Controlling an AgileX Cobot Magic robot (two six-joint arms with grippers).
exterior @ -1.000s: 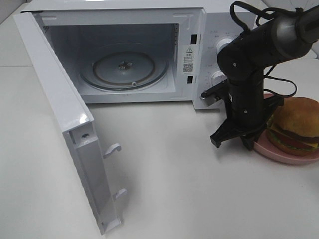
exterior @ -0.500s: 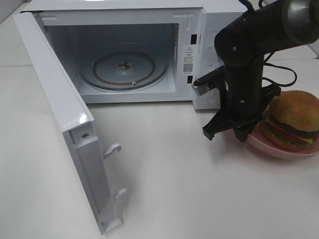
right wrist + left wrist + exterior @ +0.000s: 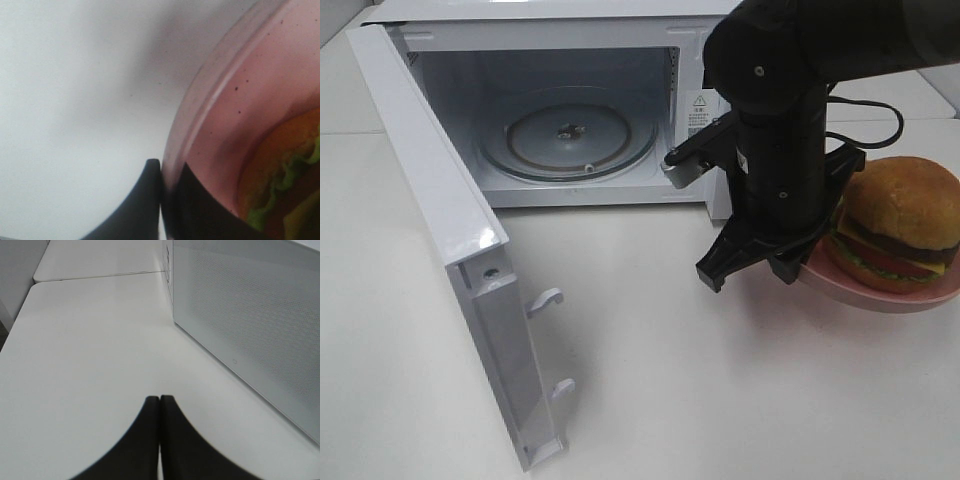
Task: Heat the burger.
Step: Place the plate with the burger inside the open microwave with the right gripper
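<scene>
The burger (image 3: 900,220), with a golden bun, lettuce, tomato and a dark patty, sits on a pink speckled plate (image 3: 880,298) to the right of the microwave's control panel. My right gripper (image 3: 808,262) is shut on the plate's left rim. The right wrist view shows its fingers (image 3: 150,200) pinching the rim (image 3: 200,115), with the burger's edge (image 3: 285,170) beyond. The microwave (image 3: 570,30) stands open with its glass turntable (image 3: 570,140) bare. My left gripper (image 3: 159,440) is shut and empty above the table; it does not show in the exterior view.
The microwave door (image 3: 440,220) swings out to the front left, with its latch hooks (image 3: 548,298) sticking out toward the middle. A white mesh-patterned panel of the microwave (image 3: 250,315) fills one side of the left wrist view. The table (image 3: 670,400) is white.
My right arm has moved left with the plate and burger in its grip, from the far right toward the microwave's opening. The left gripper and the door have not moved.
</scene>
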